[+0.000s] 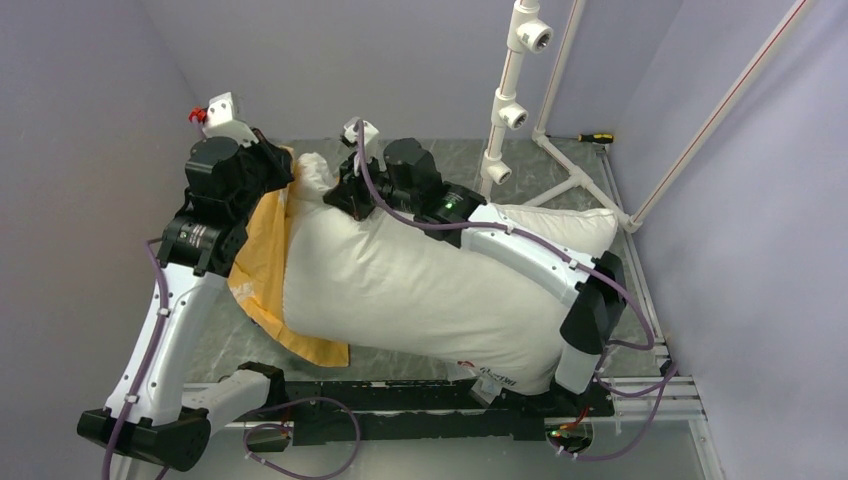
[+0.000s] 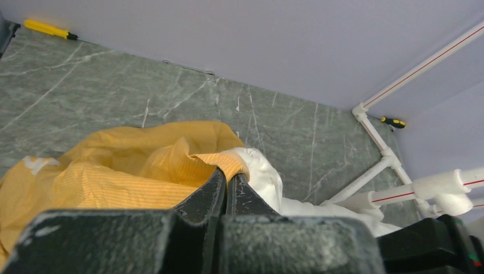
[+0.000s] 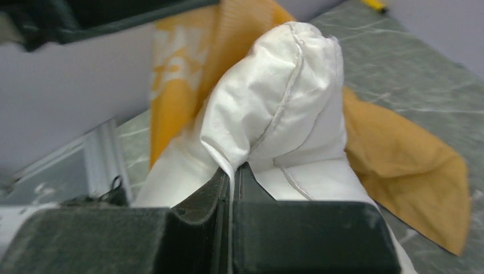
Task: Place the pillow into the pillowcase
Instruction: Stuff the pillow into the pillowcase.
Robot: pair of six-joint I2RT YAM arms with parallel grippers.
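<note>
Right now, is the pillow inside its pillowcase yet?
Not yet. Done: both grips are made. In hand: the left gripper pinches an edge of the orange pillowcase, and the right gripper pinches a corner of the white pillow. The pillow lies bare, none of it visibly covered. Left: getting the pillow all the way into the case.

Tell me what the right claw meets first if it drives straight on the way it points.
The pillow: the right claw is shut on its bunched corner, which rises directly ahead. Behind that, probably the orange pillowcase; depth is unclear.
</note>
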